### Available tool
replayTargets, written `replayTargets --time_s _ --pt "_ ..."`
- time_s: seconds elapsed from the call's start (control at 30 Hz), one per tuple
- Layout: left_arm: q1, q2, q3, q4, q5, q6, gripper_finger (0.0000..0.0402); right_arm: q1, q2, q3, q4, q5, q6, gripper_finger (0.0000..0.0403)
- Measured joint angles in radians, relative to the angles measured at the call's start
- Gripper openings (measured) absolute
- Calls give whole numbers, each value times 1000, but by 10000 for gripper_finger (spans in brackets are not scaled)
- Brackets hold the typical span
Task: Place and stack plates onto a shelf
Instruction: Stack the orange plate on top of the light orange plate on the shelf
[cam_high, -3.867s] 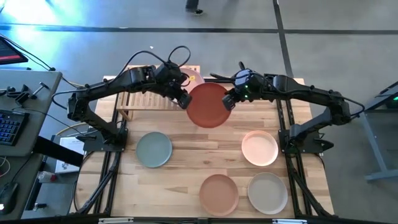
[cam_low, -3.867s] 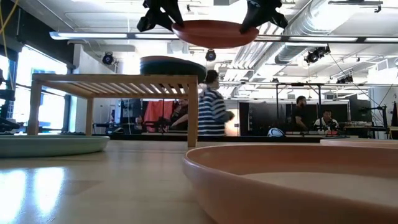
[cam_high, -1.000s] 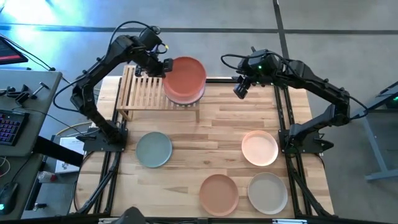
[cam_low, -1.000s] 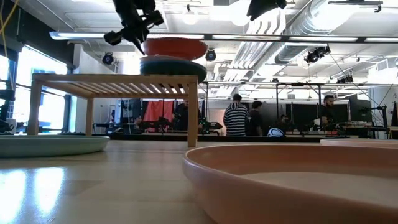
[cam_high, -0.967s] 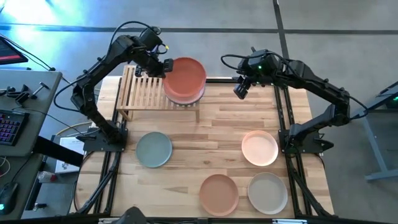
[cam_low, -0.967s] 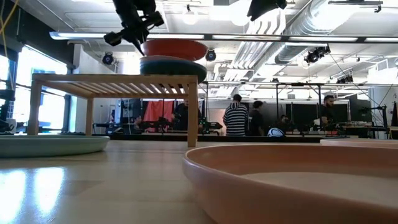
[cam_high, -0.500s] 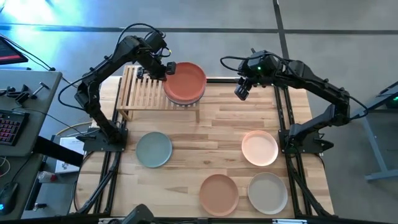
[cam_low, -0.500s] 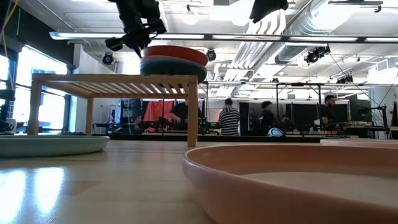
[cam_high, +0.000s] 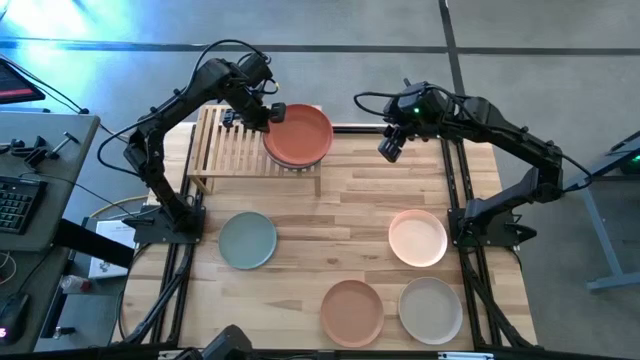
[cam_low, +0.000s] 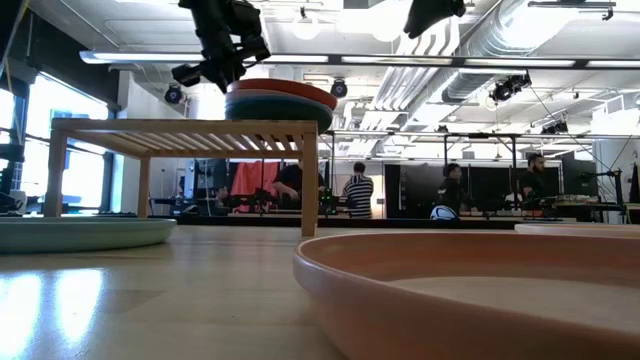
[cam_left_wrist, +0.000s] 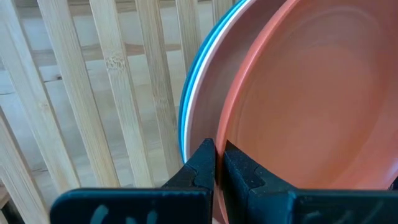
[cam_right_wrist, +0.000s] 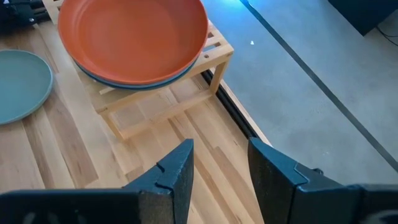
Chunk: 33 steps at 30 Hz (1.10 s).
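Terracotta plate (cam_high: 299, 134) sits on the stack at the right end of the shelf (cam_high: 232, 150), upper centre-left of the high view. Beneath it a blue plate (cam_left_wrist: 189, 106) shows as a thin rim. In the low view the red plate lies slightly tilted on the dark plate under it, not yet flat.

Left gripper (cam_high: 268, 113) is at the plate's left edge, fingers pinched together; the left wrist view puts the closed tips right at the red rim. Whether the rim is still between them I cannot tell. The plate lies to the gripper's right in the high view, so a clean exit looks to be leftward, over the bare slats.

Right gripper (cam_high: 389, 148) hangs over the table's upper right, jaws apart, holding nothing, well apart from the shelf.

Remaining plates on the table: sage green plate (cam_high: 247, 241) lower left, peach plate (cam_high: 417, 238) right of centre, tan-orange plate (cam_high: 351, 311) and beige plate (cam_high: 430, 309) along the bottom. The peach plate is nearer the right arm, the green nearer the left.

No brands, labels or legible writing.
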Motion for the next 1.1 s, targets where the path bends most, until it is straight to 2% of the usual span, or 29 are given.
replayTargets --time_s 0.4,0.8,0.9,1.03,1.1 --pt "1 0 0 -47 -1 32 4 0 0 0 -20 0 8 131" --pt "1 0 0 -32 5 58 67 1 0 0 -24 0 8 131" --pt "7 0 0 -34 43 39 79 1 0 0 -27 0 8 131" --pt "23 -10 -1 -40 161 13 87 1 0 0 -30 0 7 131" --pt "23 -18 -1 -40 182 21 87 1 0 0 -33 0 3 131"
